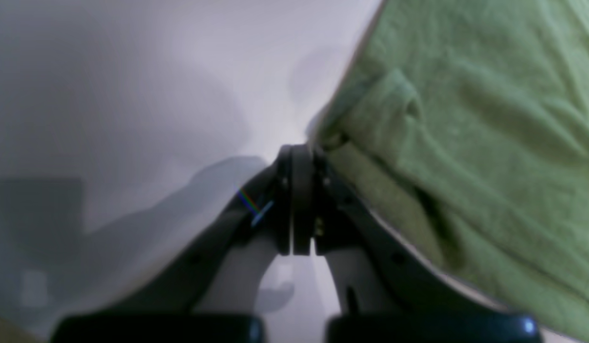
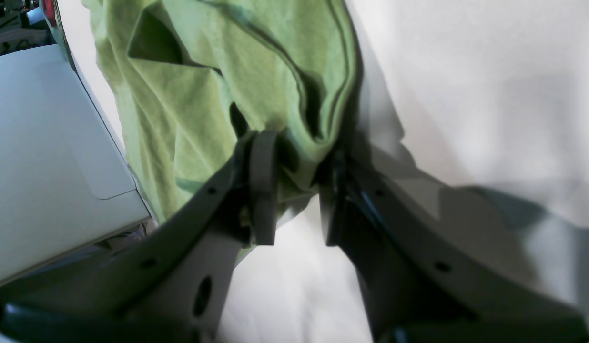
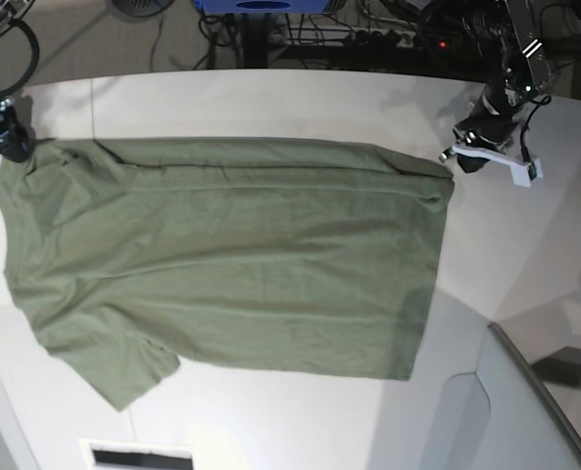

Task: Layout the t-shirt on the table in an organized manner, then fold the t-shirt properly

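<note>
The olive-green t-shirt is lying spread out on the white desk, taking up most of the left and middle of the base view, with one long edge running along the far side and a short sleeve sticking out toward the near left corner. The fabric is lying mostly flat, with a few long creases running across its upper part. In the base view the left gripper is sitting at the right end of the shirt's far edge, right at the corner of the cloth. Its wrist camera is showing the two dark fingers pressed fully together with no gap, and the shirt's bunched corner is lying just beside their tips; whether any fabric is caught between them is not clear from this angle. The right gripper is working at the opposite, far left corner of the shirt, where the base view is showing its dark body over the cloth's edge. Its wrist camera is showing the jaws standing partly apart with a gathered fold of green cloth sitting between them, but it is not yet gripping the t-shirt there. A pale grey panel is showing to the left of that fold.
</note>
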